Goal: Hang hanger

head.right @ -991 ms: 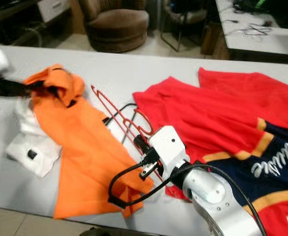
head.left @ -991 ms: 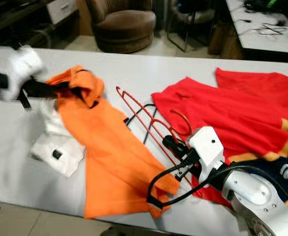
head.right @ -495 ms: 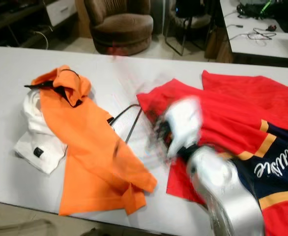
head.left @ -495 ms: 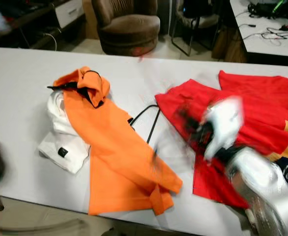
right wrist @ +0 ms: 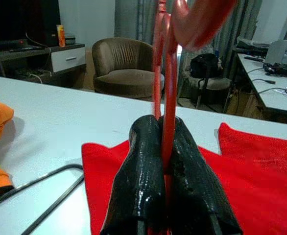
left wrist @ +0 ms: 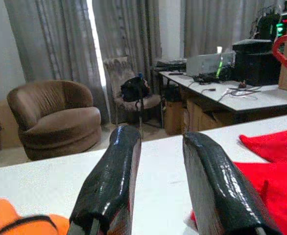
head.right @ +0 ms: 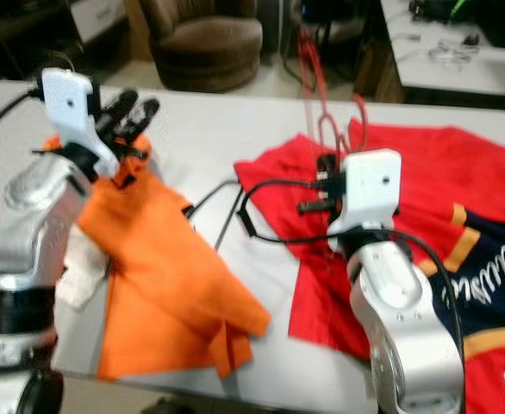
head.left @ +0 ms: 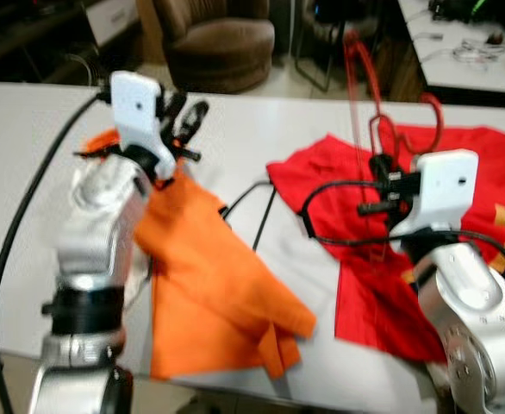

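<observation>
The red hanger (head.left: pixel 362 95) is standing nearly upright above the table (head.left: pixel 235 121), its long axis running up and away from your right gripper (right wrist: pixel 164 166), whose two black fingers are closing tight on the thin red wire low down, so that the hook (head.left: pixel 431 112) and the loops are rising above the jaws rather than lying to either side. In the right wrist view the wire is passing straight between the pads and the hook is curling over the top; the hanger is looking slender, glossy and somewhat blurred, possibly more than one wire held together. Your right arm is therefore the one carrying the piece, raised over the red shirt (head.left: pixel 390 259) spread on the right of the table. Your left gripper (left wrist: pixel 158 191) is hovering well apart from the hanger, over the orange shirt (head.left: pixel 209 285), its fingers parted narrowly with nothing between them. A black hanger (head.left: pixel 257 211) is lying flat between the two garments. No rail or hook to hang from is appearing here, so you are probably needing to turn and find one, keeping the hook end uppermost and free.
</observation>
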`<state>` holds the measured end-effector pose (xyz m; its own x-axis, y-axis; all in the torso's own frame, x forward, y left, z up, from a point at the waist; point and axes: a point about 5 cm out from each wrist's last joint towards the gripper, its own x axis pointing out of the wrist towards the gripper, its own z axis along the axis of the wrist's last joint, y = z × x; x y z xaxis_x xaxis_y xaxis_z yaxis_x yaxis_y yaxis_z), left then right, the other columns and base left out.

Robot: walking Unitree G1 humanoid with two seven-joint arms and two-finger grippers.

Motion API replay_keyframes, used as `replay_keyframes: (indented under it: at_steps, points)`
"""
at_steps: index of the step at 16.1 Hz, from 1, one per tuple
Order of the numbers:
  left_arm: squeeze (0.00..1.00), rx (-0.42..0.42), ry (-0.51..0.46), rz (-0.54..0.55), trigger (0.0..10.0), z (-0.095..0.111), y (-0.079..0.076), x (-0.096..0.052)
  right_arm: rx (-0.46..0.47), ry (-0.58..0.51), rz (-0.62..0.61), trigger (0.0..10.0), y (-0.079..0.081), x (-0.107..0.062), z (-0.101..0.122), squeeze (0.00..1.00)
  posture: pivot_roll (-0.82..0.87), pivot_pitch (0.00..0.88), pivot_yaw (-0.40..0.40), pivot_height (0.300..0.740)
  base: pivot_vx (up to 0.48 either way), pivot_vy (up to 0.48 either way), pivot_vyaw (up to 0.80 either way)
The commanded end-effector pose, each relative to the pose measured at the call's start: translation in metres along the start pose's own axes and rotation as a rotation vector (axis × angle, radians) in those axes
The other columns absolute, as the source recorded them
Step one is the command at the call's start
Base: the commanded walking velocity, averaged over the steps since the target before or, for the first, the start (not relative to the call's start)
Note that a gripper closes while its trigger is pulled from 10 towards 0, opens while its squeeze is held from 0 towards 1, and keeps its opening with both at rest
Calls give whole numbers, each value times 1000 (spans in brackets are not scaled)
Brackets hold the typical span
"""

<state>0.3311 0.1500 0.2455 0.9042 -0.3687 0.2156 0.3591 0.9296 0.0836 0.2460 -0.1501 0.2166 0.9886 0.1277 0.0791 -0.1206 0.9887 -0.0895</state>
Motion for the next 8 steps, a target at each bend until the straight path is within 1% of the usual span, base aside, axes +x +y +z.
replay_keyframes:
  at_steps: [1,2,3,4,7,8]
  points:
    - [0,28,11,18,10000,-1,0,-4,8,-2,11,10000,3,1,1,0,-112,70,79,740,-307,0,0]
    - [0,47,23,-7,10000,-3,-6,-6,9,1,12,10000,4,1,0,0,-112,70,79,740,-315,0,0]
    - [0,61,34,-10,10000,-4,-9,-8,12,5,12,10000,4,1,-1,0,-111,70,80,740,-315,0,0]
    - [0,60,60,-19,10000,-10,-17,-12,23,17,11,10000,5,0,-4,0,-109,73,82,740,-319,0,0]
    - [0,65,67,-32,10000,-15,-25,-15,28,30,8,10000,7,-2,-8,0,-109,77,90,740,-314,0,0]
    - [0,28,91,-50,10000,-29,-32,-19,36,60,-3,10000,7,-5,-17,0,-111,79,94,740,0,0,0]
